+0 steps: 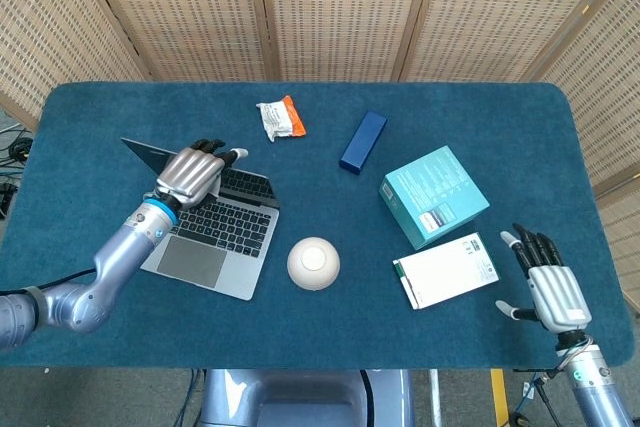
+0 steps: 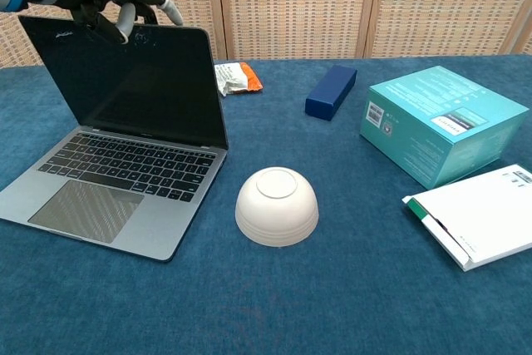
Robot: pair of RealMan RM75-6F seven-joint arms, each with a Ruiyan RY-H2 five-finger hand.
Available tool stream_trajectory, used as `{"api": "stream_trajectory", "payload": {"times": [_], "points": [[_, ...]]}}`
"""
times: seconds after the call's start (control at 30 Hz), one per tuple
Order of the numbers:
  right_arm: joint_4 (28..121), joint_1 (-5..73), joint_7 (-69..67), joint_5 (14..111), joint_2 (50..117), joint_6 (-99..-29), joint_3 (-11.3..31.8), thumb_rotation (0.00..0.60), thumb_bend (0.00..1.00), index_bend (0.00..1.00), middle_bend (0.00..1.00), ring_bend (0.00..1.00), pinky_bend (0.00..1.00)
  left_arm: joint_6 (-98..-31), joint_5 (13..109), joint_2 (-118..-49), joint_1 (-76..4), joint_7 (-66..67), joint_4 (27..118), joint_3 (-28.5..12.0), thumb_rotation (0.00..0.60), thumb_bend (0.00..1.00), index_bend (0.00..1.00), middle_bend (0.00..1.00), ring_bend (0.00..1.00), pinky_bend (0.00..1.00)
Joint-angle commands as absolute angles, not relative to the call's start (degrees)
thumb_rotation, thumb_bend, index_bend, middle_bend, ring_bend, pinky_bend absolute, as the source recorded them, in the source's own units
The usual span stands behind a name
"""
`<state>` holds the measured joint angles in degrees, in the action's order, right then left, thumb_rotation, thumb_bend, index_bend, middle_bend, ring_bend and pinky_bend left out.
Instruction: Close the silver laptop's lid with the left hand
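- My left hand [image 1: 188,176] rests on the top edge of the silver laptop's lid [image 2: 133,81], its fingers [image 2: 125,18] curled over the rim; it presses the lid and does not clasp it.
- The silver laptop [image 1: 213,230] sits at the left of the blue surface [image 1: 330,347], lid tilted forward over the keyboard, partly lowered.
- Behind it lies an orange-and-white packet [image 1: 279,118].
- A white upturned bowl [image 2: 277,205] sits just right of the laptop.
- Further right: a dark blue box [image 1: 362,142], a teal box [image 1: 433,195], a flat white box [image 1: 445,270].
- My right hand [image 1: 552,284] lies at the far right edge, fingers spread, holding nothing.
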<state>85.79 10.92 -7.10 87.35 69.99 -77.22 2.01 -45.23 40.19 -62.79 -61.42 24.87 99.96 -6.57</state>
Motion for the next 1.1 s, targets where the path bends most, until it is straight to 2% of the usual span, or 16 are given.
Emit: {"api": "stream_trajectory", "payload": {"times": [0.03, 0.63, 1.1], "points": [[85.9, 11.0, -6.8, 87.5, 70.1, -77.2, 1.9, 0.600, 0.09, 0.08, 0.00, 0.00, 0.00, -46.0, 41.5, -61.1, -60.5, 24.7, 102.0, -6.0, 0.600, 1.00, 0.13, 0.35, 0.11, 0.11], [86.1, 10.9, -6.7, 87.9, 70.1, -77.7, 1.8, 0.600, 0.09, 0.08, 0.00, 0.00, 0.00, -45.8, 44.4, -55.9, -58.2, 22.4, 109.5, -5.2, 0.600, 1.00, 0.14, 0.35, 0.11, 0.13], [86.4, 11.0, -6.1, 88.2, 70.2, -77.8, 1.6, 0.600, 0.09, 0.08, 0.00, 0.00, 0.00, -42.6, 46.4, -51.6, -56.3, 19.0, 113.9, -4.2, 0.600, 1.00, 0.15, 0.36, 0.11, 0.14]]}}
